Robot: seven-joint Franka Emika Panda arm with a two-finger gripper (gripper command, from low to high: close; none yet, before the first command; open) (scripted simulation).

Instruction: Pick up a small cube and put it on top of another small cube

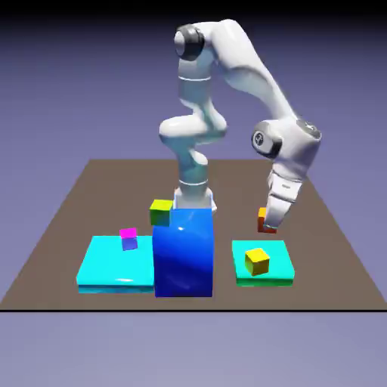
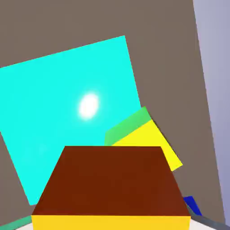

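Note:
The small orange cube (image 1: 263, 219) is pinched between the fingers of my gripper (image 1: 267, 224), which is shut on it. It hangs just past the far edge of a cyan-green slab (image 1: 281, 266) at the exterior view's right. A yellow cube (image 1: 257, 261) sits on that slab. In the hand view the held cube (image 2: 112, 179) fills the bottom, dark reddish on its large face, and hides my fingertips. Beyond it lie the yellow cube (image 2: 150, 134) and the bright cyan slab (image 2: 67, 112).
A big blue block (image 1: 184, 253) stands in the middle, with a yellow-green cube (image 1: 160, 212) on top of its left corner. A wide cyan slab (image 1: 102, 268) at the left carries a small magenta-topped blue cube (image 1: 129, 239). The brown table's edge (image 2: 211, 112) runs down the hand view's right.

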